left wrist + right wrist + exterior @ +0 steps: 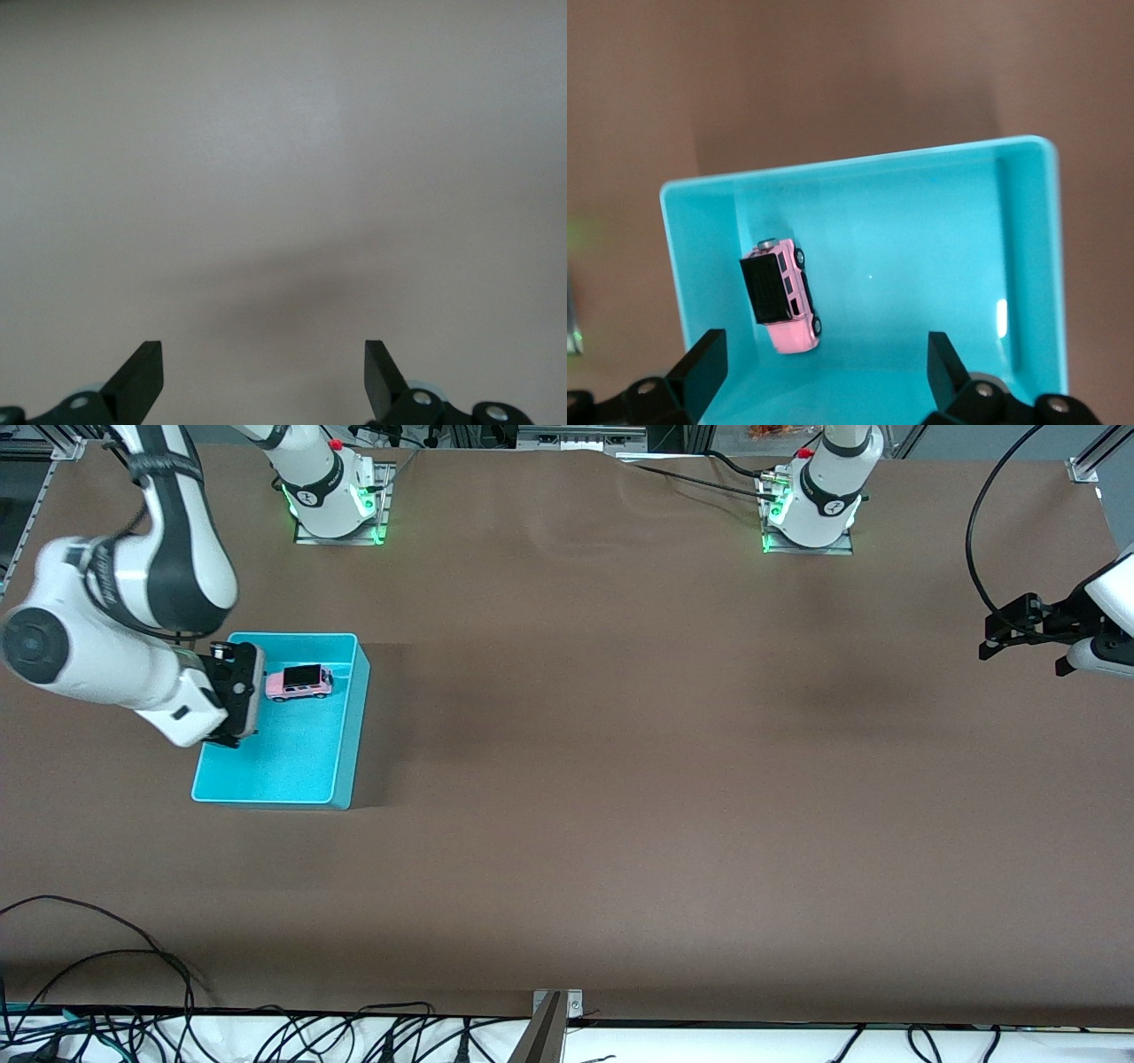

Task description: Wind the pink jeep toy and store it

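The pink jeep toy (299, 682) stands on its wheels on the floor of the turquoise bin (351, 726), in the half of the bin farther from the front camera. My right gripper (234, 695) hangs over the bin's rim at the right arm's end, open and empty. In the right wrist view the jeep (782, 297) lies on the bin (1032, 266) floor, apart from my open gripper (824, 354), near one fingertip (707, 350). My left gripper (1023, 657) waits open and empty over bare table at the left arm's end; the left wrist view (264, 354) shows only table.
The brown table mat (620, 779) spreads wide between the bin and the left arm. Cables (106, 974) lie along the table edge nearest the front camera. The arm bases (337, 496) stand at the edge farthest from it.
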Controlling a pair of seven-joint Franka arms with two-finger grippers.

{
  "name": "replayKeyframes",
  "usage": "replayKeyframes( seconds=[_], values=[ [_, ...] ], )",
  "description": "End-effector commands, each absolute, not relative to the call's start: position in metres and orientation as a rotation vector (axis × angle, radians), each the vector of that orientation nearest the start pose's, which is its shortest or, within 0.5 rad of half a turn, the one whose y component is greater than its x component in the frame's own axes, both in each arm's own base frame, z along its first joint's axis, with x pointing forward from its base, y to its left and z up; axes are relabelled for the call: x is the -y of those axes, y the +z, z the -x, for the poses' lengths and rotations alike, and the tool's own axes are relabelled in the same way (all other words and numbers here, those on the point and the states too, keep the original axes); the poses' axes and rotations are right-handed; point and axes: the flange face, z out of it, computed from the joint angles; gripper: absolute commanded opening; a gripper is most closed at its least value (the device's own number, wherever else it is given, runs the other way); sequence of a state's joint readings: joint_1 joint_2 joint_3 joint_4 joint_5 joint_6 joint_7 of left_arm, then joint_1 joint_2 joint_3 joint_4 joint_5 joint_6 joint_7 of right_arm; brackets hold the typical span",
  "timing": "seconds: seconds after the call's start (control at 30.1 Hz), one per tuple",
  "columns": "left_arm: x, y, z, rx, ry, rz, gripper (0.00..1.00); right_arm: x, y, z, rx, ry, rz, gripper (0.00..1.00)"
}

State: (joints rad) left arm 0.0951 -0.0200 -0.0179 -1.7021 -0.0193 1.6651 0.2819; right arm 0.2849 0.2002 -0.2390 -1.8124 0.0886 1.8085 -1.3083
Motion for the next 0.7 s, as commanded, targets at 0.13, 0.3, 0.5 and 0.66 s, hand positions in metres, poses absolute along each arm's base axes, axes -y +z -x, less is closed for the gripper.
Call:
replayKeyframes(
  seconds=[0.13,0.3,0.5,0.66],
  values=[
    [-0.042,0.587,-0.555,-0.322,0.030,3.158,1.00,-0.052,0.512,-0.604,1.157,0.176,2.810,1.00],
    [-0.042,0.587,-0.555,-0.319,0.029,3.160,1.00,-0.051,0.547,-0.607,0.750,0.139,2.974,1.00],
    [-0.043,0.587,-0.555,-0.317,0.029,3.160,1.00,-0.046,0.579,-0.608,0.326,0.099,3.080,1.00],
    [-0.044,0.587,-0.555,-0.317,0.029,3.160,1.00,-0.031,0.595,-0.612,0.233,0.047,3.118,1.00]
  ],
)
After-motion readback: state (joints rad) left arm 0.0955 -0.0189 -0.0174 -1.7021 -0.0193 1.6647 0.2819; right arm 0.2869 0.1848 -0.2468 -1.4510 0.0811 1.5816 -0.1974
